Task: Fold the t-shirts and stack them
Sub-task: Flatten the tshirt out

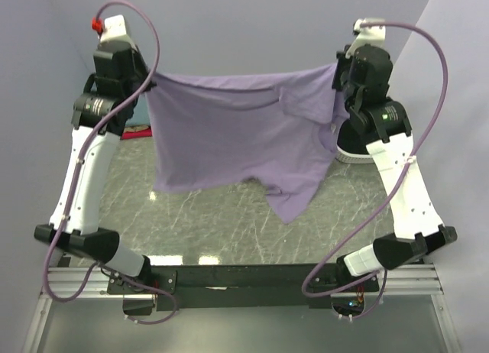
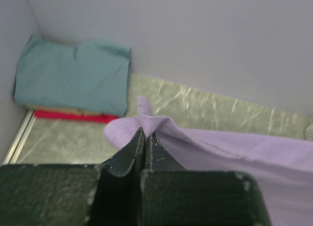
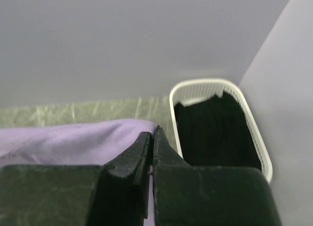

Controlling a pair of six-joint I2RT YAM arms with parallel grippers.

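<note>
Two grippers of mine hold one large lavender-purple cloth t-shirt [image 1: 229, 135] up over the green marbled tabletop [image 1: 214, 227], stretched between them like washing on a line. My left gripper [image 2: 145, 133] has its dark jaws pressed together on a bunched corner of the cloth, with a small tuft poking out past the tips. My right gripper [image 3: 152, 133] pinches the opposite upper edge the same way, jaws closed, the fabric spreading away on their left side. From above, the top edge sags slightly between my wrists, one sleeve shows near the right side, and the lower part droops to a point toward the near right. Whether that point touches the table I cannot tell. Beyond my left wrist, in the far left corner, lies a folded stack. It has a teal folded shirt [image 2: 73, 77] on top, a thin edge of a tan shirt [image 2: 63, 110] under it, and a red shirt [image 2: 73, 116] at the bottom. Beside my right wrist, in the far right corner, stands a white perforated plastic basket [image 3: 195, 86] with dark cloth [image 3: 215, 130] inside.
</note>
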